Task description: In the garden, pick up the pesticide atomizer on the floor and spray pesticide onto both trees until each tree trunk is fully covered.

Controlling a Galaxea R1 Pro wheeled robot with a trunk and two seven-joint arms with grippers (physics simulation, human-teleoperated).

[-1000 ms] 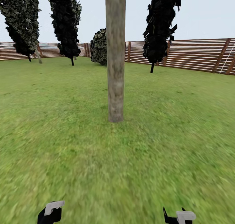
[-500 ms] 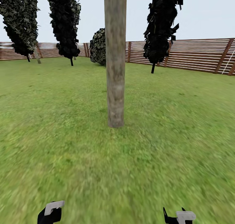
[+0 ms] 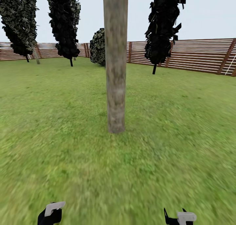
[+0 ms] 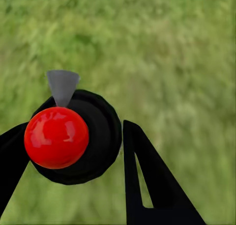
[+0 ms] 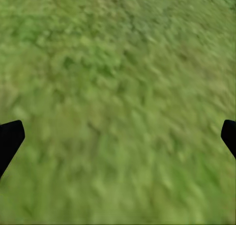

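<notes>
Left gripper [image 4: 73, 151]: clenched on the pesticide atomizer [image 4: 73, 136], at near left above the lawn [image 3: 59, 126]. Red knob and grey nozzle seen end-on, black body between the fingers. Judged rigid, smooth, likely slippery, fairly light; best gripped around the black body, below the knob. Tree trunk [image 3: 115, 61]: dead ahead at centre, upright, near. Dark-leaved trees [image 3: 67, 22] and slatted fence [image 3: 196, 54] far behind. Right gripper [image 5: 118, 136]: jaws released, spread wide, empty, over bare grass at near right.
</notes>
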